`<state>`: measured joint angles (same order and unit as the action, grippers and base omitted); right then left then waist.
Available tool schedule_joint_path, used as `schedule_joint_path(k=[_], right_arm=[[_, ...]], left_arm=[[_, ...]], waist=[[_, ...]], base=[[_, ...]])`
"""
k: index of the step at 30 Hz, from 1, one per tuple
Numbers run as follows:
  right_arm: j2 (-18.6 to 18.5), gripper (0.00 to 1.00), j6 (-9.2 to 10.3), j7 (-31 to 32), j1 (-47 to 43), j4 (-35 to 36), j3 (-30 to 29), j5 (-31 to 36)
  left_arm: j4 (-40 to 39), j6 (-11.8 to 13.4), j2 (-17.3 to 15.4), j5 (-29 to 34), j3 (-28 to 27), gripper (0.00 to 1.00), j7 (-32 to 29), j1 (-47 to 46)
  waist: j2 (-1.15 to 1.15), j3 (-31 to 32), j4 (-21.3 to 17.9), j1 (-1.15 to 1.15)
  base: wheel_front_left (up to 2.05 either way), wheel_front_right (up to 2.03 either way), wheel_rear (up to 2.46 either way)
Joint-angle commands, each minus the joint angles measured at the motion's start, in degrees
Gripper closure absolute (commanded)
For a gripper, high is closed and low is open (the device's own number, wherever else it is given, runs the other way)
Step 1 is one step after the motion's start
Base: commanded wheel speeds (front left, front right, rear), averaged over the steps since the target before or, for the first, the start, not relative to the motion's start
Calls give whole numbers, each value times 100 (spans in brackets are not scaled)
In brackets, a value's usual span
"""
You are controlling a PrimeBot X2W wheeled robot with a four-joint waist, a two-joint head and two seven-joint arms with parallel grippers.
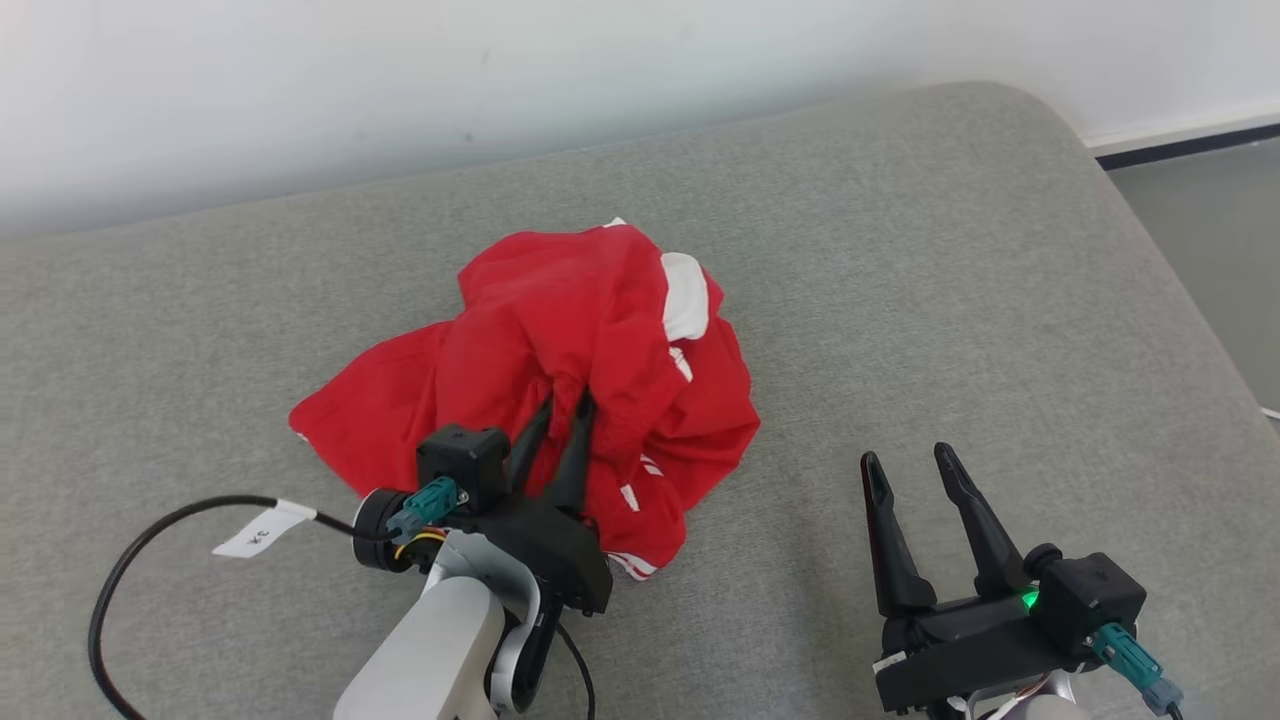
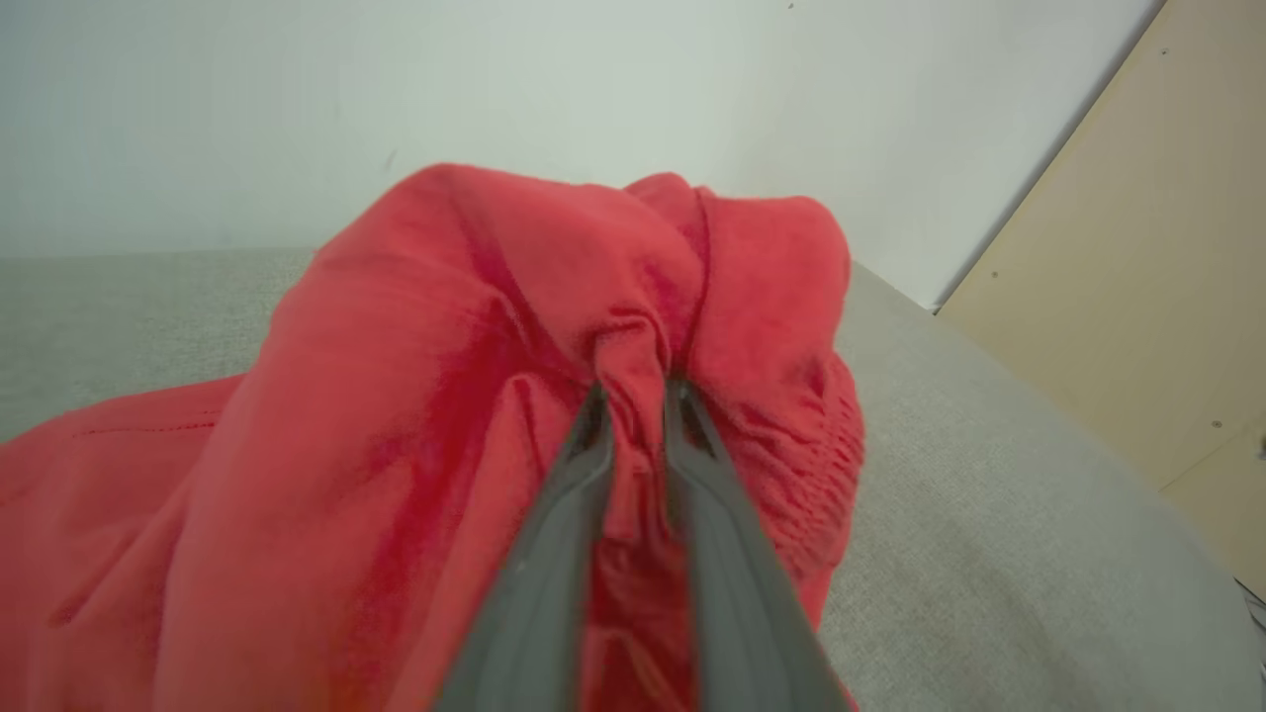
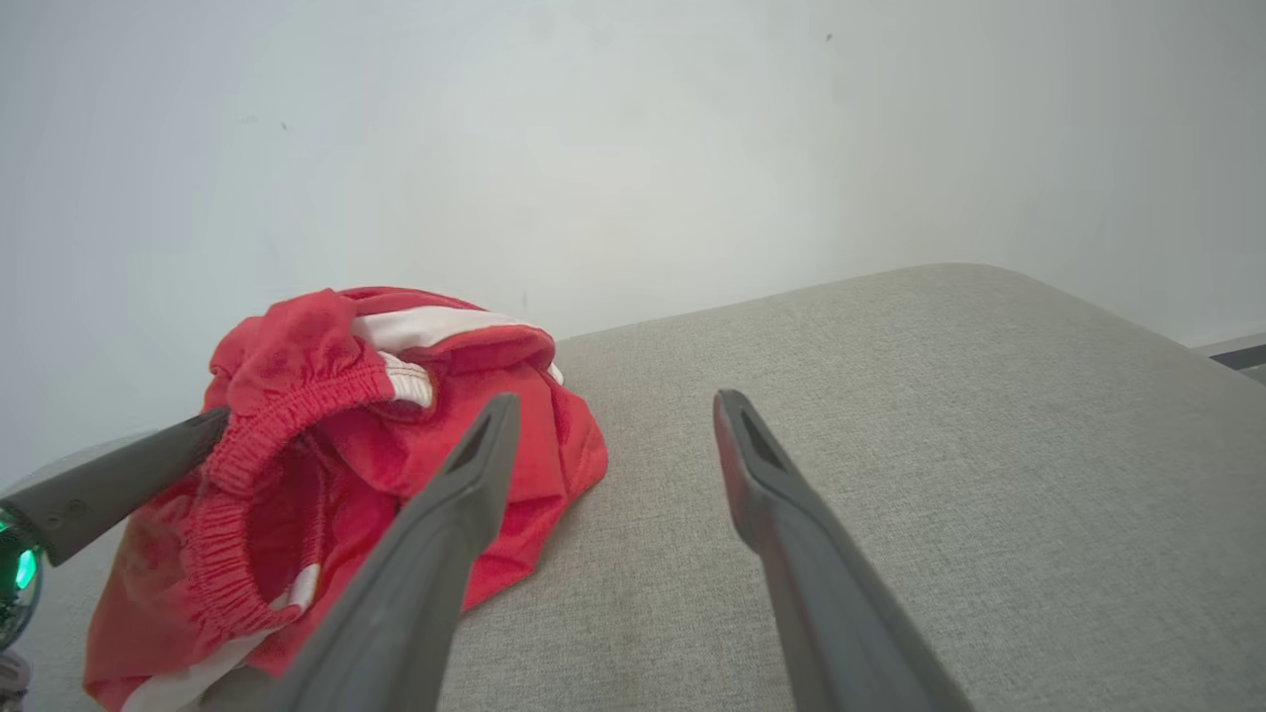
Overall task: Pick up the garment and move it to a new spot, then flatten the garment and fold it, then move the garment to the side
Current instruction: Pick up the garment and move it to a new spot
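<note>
A crumpled red garment (image 1: 560,330) with white stripes and an elastic waistband lies in a heap near the middle of the grey cushioned surface (image 1: 900,300). My left gripper (image 1: 567,402) reaches into its near side, fingers pressed close together. In the left wrist view the garment (image 2: 445,326) bunches around my left gripper (image 2: 638,391), which is shut on a pinched fold of red cloth. My right gripper (image 1: 908,457) stands open to the right of the heap, apart from it, with nothing between its fingers. The right wrist view shows my right gripper (image 3: 615,400) open over bare cushion, the garment (image 3: 326,396) to its left.
A black cable with a white label (image 1: 265,528) loops over the cushion at the lower left. A white wall (image 1: 400,90) runs behind the surface. The cushion's rounded right edge drops to grey floor (image 1: 1220,230). A beige panel (image 2: 1137,297) stands at the far right.
</note>
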<state>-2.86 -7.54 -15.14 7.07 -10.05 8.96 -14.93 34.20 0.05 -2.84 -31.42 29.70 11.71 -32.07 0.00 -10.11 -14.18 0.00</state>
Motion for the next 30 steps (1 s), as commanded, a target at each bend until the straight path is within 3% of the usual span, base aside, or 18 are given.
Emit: schedule_joint_path(k=[1, 16, 25, 30], right_arm=[[0, 0, 10, -14, 14, 1, 2, 39], [-2, 0, 10, -14, -258, -93, -46, 62], [-1, 0, 10, -14, -179, -110, 36, 44], [-1, 0, 10, -14, -148, -123, 74, 40]], left_arm=[[80, 39, -11, -58, 82, 0, 133, -132], [-820, 356, -9, -205, 572, 0, 343, 183], [-622, 387, -12, -171, 1002, 0, 345, 654], [-162, 578, -104, 246, 1239, 0, 348, 547]], waist=[[0, 35, 129, 0], [0, 322, 614, 0], [0, 307, 580, 0], [0, 274, 426, 0]], base=[[0, 0, 0], [0, 0, 0], [0, 0, 0], [0, 0, 0]])
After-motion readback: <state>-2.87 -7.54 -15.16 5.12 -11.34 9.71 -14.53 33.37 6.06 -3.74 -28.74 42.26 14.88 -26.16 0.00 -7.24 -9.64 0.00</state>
